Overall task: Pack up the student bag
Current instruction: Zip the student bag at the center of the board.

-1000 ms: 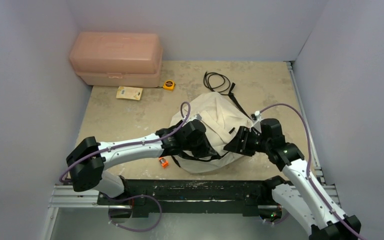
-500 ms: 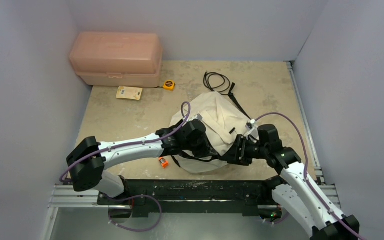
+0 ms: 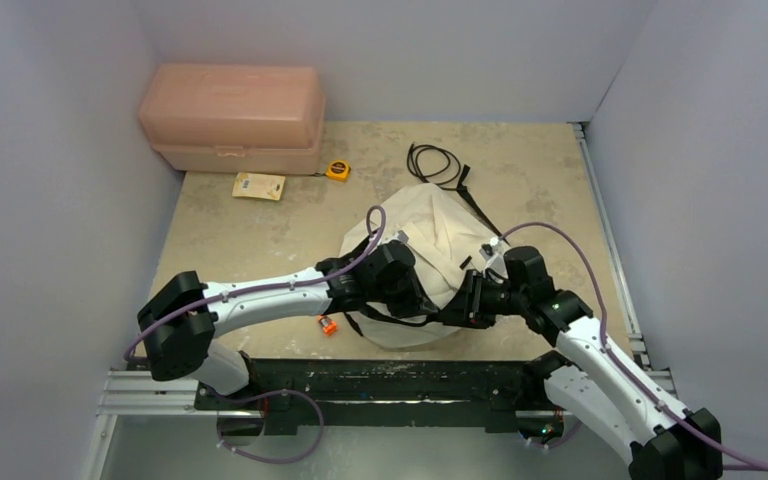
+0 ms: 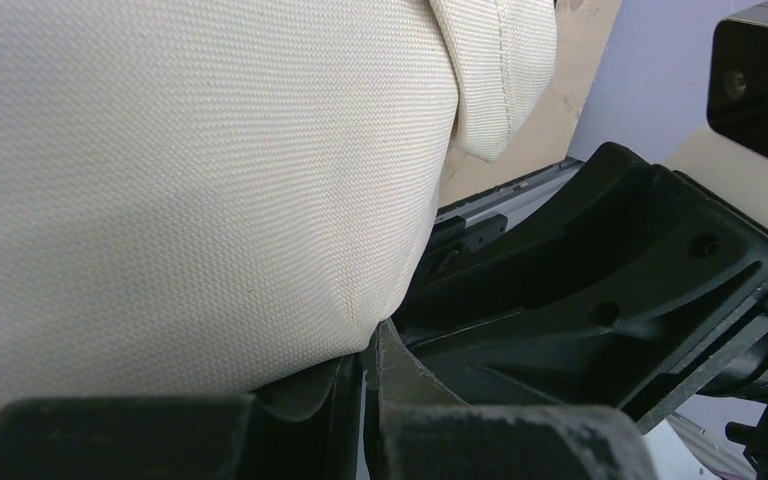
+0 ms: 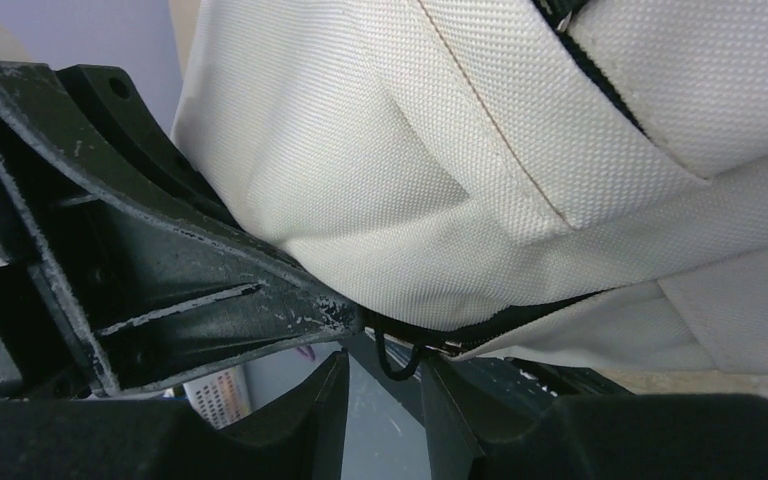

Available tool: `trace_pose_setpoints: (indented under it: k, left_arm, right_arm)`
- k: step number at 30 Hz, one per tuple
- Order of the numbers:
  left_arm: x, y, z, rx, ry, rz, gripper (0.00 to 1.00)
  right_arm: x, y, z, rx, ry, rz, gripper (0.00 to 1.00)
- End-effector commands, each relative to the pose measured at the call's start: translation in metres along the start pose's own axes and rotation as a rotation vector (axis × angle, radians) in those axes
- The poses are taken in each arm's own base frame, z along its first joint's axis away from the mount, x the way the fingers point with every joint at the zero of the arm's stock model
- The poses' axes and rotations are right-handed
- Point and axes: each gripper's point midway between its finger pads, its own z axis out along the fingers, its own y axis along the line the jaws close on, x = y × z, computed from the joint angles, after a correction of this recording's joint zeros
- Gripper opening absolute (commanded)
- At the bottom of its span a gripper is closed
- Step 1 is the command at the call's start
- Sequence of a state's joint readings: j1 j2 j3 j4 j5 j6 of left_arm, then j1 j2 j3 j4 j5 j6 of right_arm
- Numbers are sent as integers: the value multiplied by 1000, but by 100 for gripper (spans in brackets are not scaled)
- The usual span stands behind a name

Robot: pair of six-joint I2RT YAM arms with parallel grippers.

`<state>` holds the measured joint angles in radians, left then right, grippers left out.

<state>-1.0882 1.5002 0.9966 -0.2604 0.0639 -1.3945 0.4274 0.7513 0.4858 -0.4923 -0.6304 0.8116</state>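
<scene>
The student bag (image 3: pixel 435 235), cream fabric with black zipper lines, lies in the middle of the table. My left gripper (image 3: pixel 412 296) sits at its near edge. In the left wrist view that gripper (image 4: pixel 372 345) is shut, with a fold of the bag's cloth (image 4: pixel 210 180) pinched at its tips. My right gripper (image 3: pixel 468 300) faces it from the right. In the right wrist view its jaws (image 5: pixel 385 385) stand partly open. A black zipper pull loop (image 5: pixel 397 362) hangs between the fingertips, under the bag (image 5: pixel 440 170).
A pink plastic box (image 3: pixel 232 118) stands at the back left. Near it lie a yellow tape measure (image 3: pixel 337 170) and a yellow card (image 3: pixel 259 186). A black cable (image 3: pixel 438 163) lies behind the bag, and a small orange object (image 3: pixel 328 325) near the front edge.
My right gripper has moved left and nearer, up to the bag's near edge, and its jaws have narrowed. The left arm has barely shifted.
</scene>
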Motion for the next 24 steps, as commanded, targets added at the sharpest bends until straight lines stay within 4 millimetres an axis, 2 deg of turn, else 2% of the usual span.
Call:
trace_pose_setpoints:
  k: [1,6,9,13,16,20,24]
  left_arm:
    - [4,-41,-9,125,17,28,0]
    - [7,-39,-9,118,22,39,0]
    - [7,-36,-11,123,16,70,0]
    - [4,-31,-24,141,-14,128,43]
    - [6,-32,-40,169,-18,143,55]
    - [15,-37,-49,196,19,125,60]
    - [20,-43,-44,263,45,39,56]
  right_arm:
    - [-10,5,6,16,-39,-31,30]
    - [-12,-5,9,53,-62,-28,1]
    - [-9,-11,9,68,-58,-43,0]
    - [-6,-22,9,93,-49,-125,0]
    - [-4,-24,11,64,-43,-202,0]
    - [-1,-8,12,-48,-43,-272,0]
    - [-7,5,7,-105,-92,-341,0]
